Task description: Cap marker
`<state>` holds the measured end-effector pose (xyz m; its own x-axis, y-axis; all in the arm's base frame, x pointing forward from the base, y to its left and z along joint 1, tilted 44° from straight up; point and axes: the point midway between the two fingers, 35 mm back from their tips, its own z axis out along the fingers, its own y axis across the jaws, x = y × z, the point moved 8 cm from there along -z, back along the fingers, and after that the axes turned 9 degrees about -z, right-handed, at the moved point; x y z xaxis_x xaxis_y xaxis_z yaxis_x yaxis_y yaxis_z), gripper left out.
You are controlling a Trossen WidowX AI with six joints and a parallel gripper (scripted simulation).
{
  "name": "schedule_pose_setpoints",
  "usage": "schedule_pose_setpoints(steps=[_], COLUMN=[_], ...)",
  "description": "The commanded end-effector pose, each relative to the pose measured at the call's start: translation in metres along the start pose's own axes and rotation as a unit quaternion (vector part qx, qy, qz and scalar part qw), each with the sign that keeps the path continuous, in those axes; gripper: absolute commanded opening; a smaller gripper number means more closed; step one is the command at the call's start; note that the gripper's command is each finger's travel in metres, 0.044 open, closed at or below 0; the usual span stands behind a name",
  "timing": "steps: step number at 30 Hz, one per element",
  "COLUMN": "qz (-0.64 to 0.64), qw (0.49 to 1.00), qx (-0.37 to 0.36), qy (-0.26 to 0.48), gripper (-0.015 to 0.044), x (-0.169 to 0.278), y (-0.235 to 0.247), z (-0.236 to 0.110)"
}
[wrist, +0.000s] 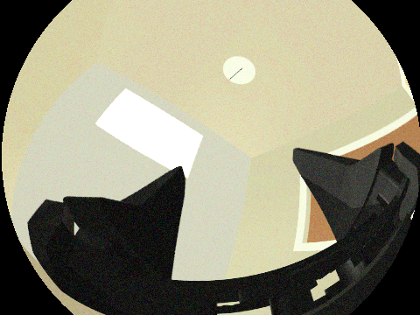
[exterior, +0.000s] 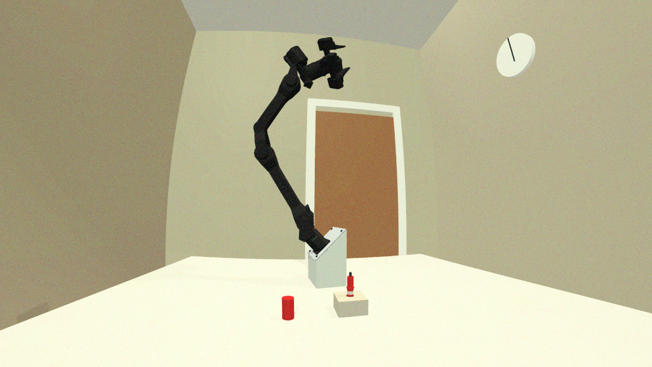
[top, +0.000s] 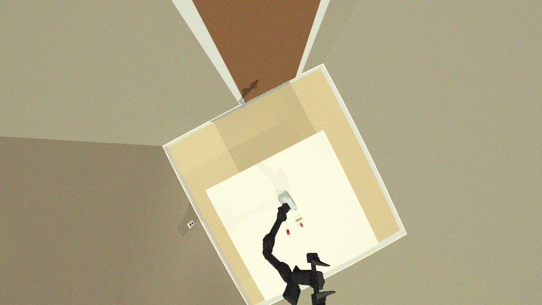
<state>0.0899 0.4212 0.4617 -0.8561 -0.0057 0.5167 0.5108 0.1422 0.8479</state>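
Nearest you in the exterior view, the red cap [exterior: 287, 308] stands upright on the white table [exterior: 136, 319], loose and on its own. Just to its right, a little farther back, you have the cream holder block [exterior: 350, 306] with the marker [exterior: 350, 285] standing upright in it: red body, dark tip bare at the top. Cap and block stand near each other but apart, not touching.

From the top view you see the same pair: the cap [top: 288, 231] to the left of the holder block [top: 300, 221], with the marker [top: 301, 225] showing as a small red spot on the block.

Behind them sits the arm's grey wedge-shaped base [exterior: 334, 269], and from it the black arm [exterior: 273, 164] climbs steeply, bends left, then reaches up far above the table.

Your gripper [exterior: 343, 58] is at the very top of that reach, high overhead and well away from both cap and marker. Its fingers stand wide apart with nothing between them; in the wrist view the gripper [wrist: 240, 171] frames only wall and ceiling between the two dark fingertips.

Farthest back, you see the brown door [exterior: 355, 182] in its white frame, and a round wall clock [exterior: 515, 54] high on the right wall.
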Motion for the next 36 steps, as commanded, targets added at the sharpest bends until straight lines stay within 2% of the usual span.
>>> schedule_pose_setpoints(steps=[1, 6, 13, 20, 28, 36], qz=[0.000, -0.010, -0.039, -0.070, -0.083, -0.067], qw=[1.000, 0.998, 0.972, 0.915, 0.817, 0.695], qx=[0.000, 0.001, 0.026, 0.092, 0.210, 0.365], qy=[-0.002, -0.068, -0.230, -0.388, -0.531, -0.616], gripper=[0.0374, 0.0242, 0.0240, 0.0240, 0.0240, 0.0240], x=[-0.001, -0.036, -0.120, -0.196, -0.264, -0.304], y=[0.000, 0.001, -0.006, -0.025, -0.060, -0.107], z=[0.000, -0.009, -0.042, -0.093, -0.169, -0.256])
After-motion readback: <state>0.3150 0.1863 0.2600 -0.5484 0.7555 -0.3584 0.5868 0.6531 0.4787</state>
